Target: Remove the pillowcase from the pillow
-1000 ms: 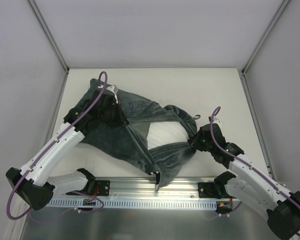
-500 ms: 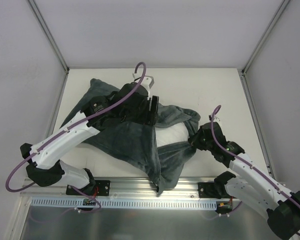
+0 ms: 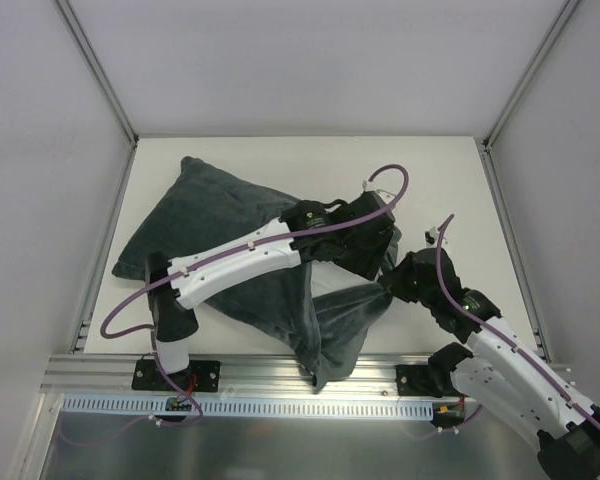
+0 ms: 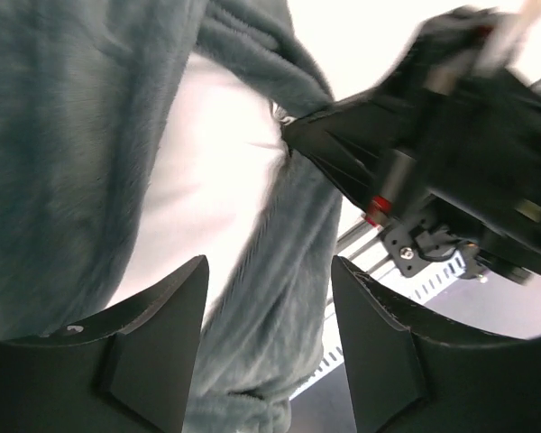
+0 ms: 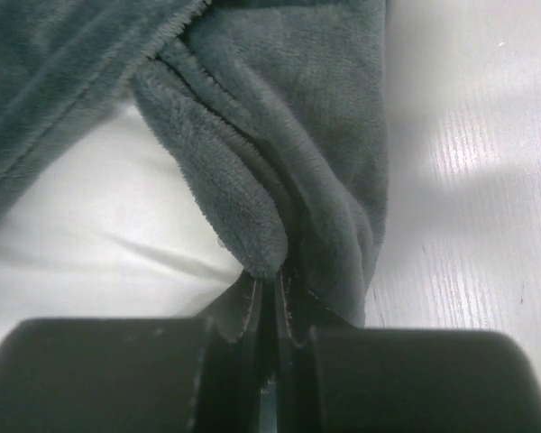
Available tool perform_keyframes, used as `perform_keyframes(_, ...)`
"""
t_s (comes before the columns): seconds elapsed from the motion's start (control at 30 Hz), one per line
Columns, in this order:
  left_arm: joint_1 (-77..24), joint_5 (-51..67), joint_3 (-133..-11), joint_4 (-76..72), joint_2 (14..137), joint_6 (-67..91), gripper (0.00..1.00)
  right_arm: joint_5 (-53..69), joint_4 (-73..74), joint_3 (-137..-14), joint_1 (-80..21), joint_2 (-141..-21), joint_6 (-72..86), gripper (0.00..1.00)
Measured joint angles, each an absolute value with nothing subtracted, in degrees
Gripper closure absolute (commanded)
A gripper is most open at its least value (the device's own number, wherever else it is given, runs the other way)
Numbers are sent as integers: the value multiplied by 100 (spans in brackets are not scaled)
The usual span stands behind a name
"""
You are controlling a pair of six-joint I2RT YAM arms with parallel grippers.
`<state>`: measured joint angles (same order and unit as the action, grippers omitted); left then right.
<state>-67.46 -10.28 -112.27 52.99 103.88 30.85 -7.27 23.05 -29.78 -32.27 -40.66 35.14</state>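
**A:** How far along is the job?

**B:** Not far, by the look of it. The pillowcase (image 3: 210, 215) lies spread over the left and middle of the table (image 3: 430, 170), and only its grey plush face shows. The pillow (image 4: 207, 180) is inside it. A patch of white shows through the open mouth at the right end in both wrist views. From above, the left arm reaches across and covers that spot.

**A:** So what counts as done?

**B:** The mouth is exposed and one edge of it is gripped. The rest looks undone. Either the pillow has to be drawn out, or the pillowcase has to be peeled back along its whole length.

**A:** What is the right gripper doing?

**B:** The right gripper (image 5: 269, 289) is pinched tight on a bunched fold of the pillowcase's edge. Plush bulges out on either side of its fingers. It sits at the right end of the pillowcase, with the bare table just beside it and the white of the pillow on the other side.

**A:** And the left one?

**B:** The left gripper (image 4: 269, 271) has its jaws apart with nothing clamped between them. It hangs over the opening, with the pillow and a grey hem below it and the right gripper just beyond. The frames do not show whether its fingers touch the fabric. It seems placed to take either the pillow or the other lip of the mouth.
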Motion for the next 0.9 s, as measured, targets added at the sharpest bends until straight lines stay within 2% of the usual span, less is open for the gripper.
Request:
perform_keyframes(0.1, -6737, -939, -11229, 5317, 10785, 3186, 37, -742, 2449, -2978, -3236, -3782, 3514, 99)
perform_keyframes(0.23, -6617, -928, -11233, 5336, 11054, 3315, 19, -766, 2641, -2974, -3249, -3487, 3531, 99)
perform_keyframes(0.27, -6571, -945, -11236, 5343, 11102, 3347, 10, -768, 2674, -2963, -3251, -3428, 3535, 99)
perform_keyframes(0.33, -6471, -989, -11242, 5352, 11203, 3376, 4, -770, 2753, -2936, -3251, -3350, 3551, 99)
perform_keyframes(0.43, -6403, -1127, -11308, 5402, 11402, 3413, 4, -773, 2792, -2926, -3249, -3326, 3564, 99)
perform_keyframes(0.6, -6440, -1592, -11340, 5509, 11806, 3494, 12, -812, 2842, -2917, -3249, -3312, 3586, 99)
perform_keyframes(0.77, -6436, -1942, -11393, 5572, 12215, 3597, 9, -836, 2897, -2873, -3249, -3227, 3603, 99)
perform_keyframes(0.8, -6436, -1970, -11424, 5575, 12283, 3605, 21, -836, 2906, -2840, -3249, -3194, 3605, 99)
perform_keyframes(0.83, -6434, -1979, -11448, 5579, 12348, 3627, 38, -838, 2923, -2821, -3249, -3170, 3605, 99)
perform_keyframes(0.87, -6429, -1988, -11474, 5599, 12385, 3612, 62, -838, 2945, -2816, -3249, -3157, 3610, 99)
perform_keyframes(0.9, -6412, -1992, -11502, 5623, 12431, 3625, 100, -843, 2945, -2803, -3249, -3138, 3614, 99)
